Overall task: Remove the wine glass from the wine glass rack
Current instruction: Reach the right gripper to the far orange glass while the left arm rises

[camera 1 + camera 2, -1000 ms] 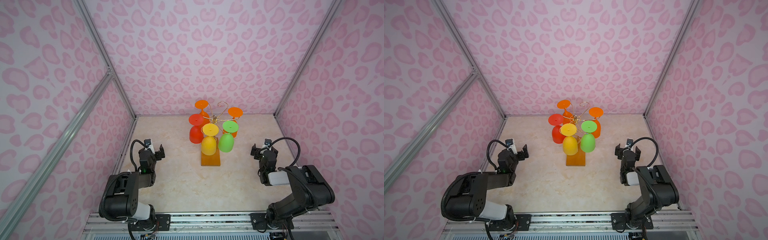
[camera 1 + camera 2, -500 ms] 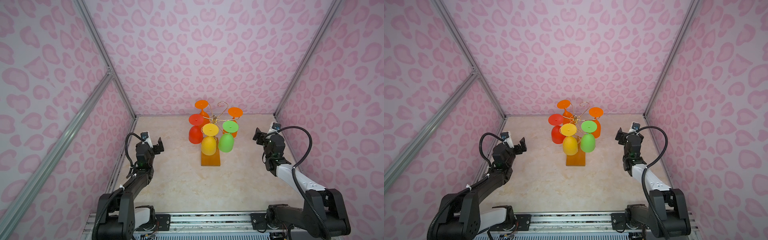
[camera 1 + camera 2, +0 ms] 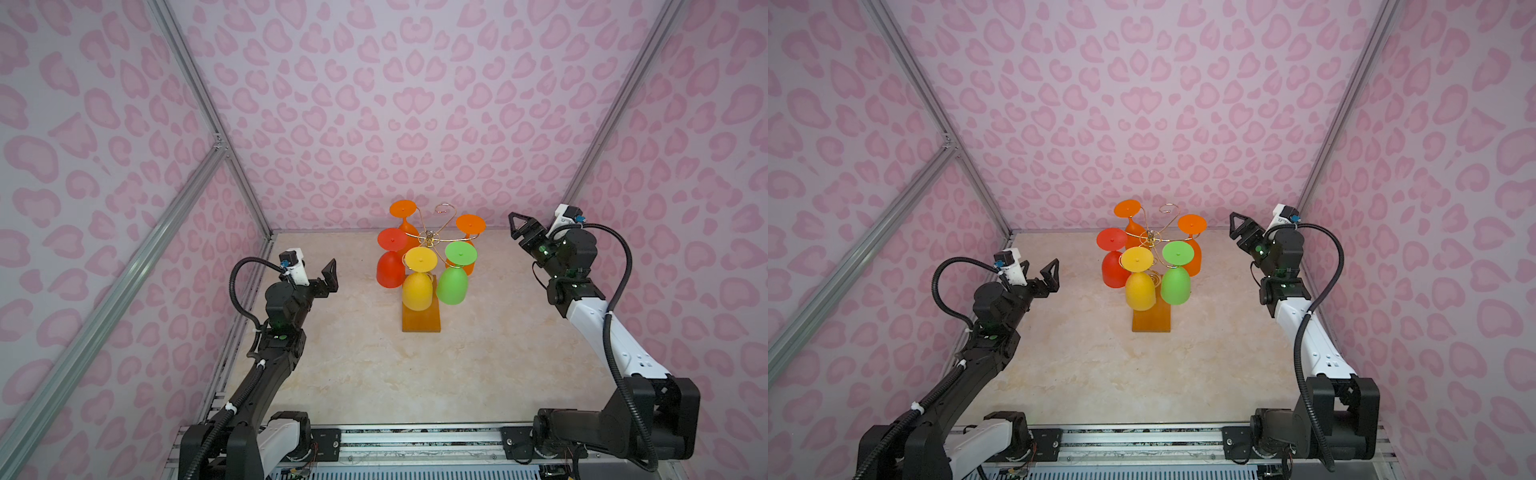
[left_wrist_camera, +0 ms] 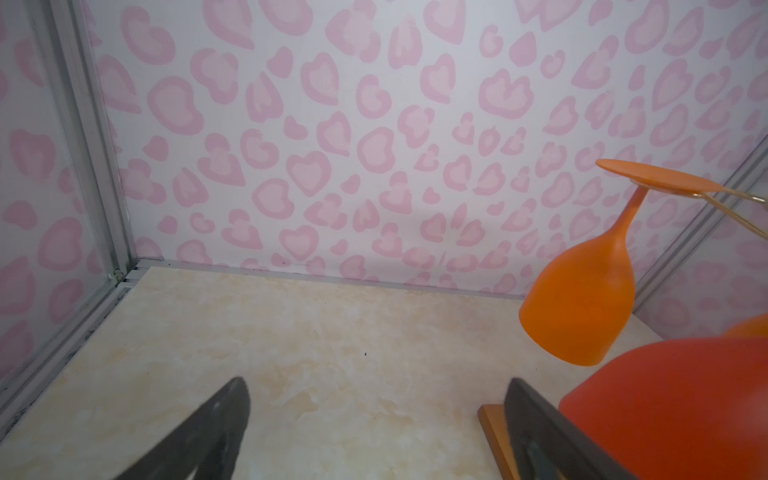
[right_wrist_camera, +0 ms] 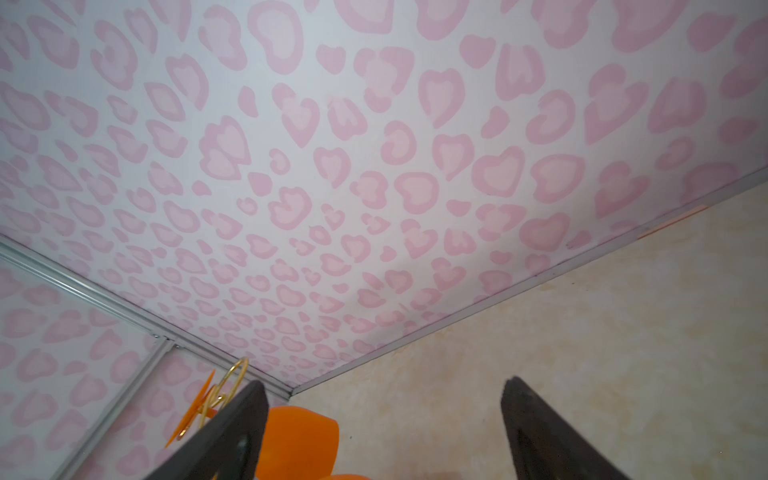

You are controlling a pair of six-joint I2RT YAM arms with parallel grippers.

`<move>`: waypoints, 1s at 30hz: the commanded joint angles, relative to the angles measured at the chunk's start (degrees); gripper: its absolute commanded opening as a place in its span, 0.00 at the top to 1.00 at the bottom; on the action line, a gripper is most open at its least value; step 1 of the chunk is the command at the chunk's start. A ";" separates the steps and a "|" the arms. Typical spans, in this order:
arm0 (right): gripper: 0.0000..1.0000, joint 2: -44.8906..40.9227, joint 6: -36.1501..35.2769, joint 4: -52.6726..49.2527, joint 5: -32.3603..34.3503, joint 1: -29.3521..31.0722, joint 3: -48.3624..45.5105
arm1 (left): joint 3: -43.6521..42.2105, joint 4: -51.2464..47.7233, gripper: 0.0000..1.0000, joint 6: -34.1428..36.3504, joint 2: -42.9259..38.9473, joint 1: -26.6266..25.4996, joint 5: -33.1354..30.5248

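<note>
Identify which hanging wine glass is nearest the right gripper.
The orange wine glass hanging at the wine glass rack's back right. The other orange glass hangs back left; the red glass, yellow glass and green glass hang farther from the right gripper.

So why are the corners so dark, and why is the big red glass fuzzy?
In both top views the corners darken, probably from the lens, while the wine glass rack in the middle is evenly lit. In the left wrist view the red glass is very close, so it looks soft. The right wrist view is tilted, so the floor slants.
</note>
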 commanded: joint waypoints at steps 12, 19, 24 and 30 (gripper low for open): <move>0.24 7.62 25.57 22.35 -14.69 4.34 0.09 | 1.45 -2.00 0.03 -0.12 2.62 -0.86 1.49; 0.26 7.21 19.70 12.76 -14.87 7.48 3.73 | 1.21 -2.44 0.03 0.48 2.19 -0.99 0.18; 0.32 6.71 18.73 10.54 -14.59 7.63 3.54 | 1.45 -2.53 0.03 0.49 2.18 -0.98 0.52; 0.36 5.98 18.45 9.11 -14.65 7.63 3.33 | 1.54 -2.70 0.03 0.57 2.20 -0.99 0.43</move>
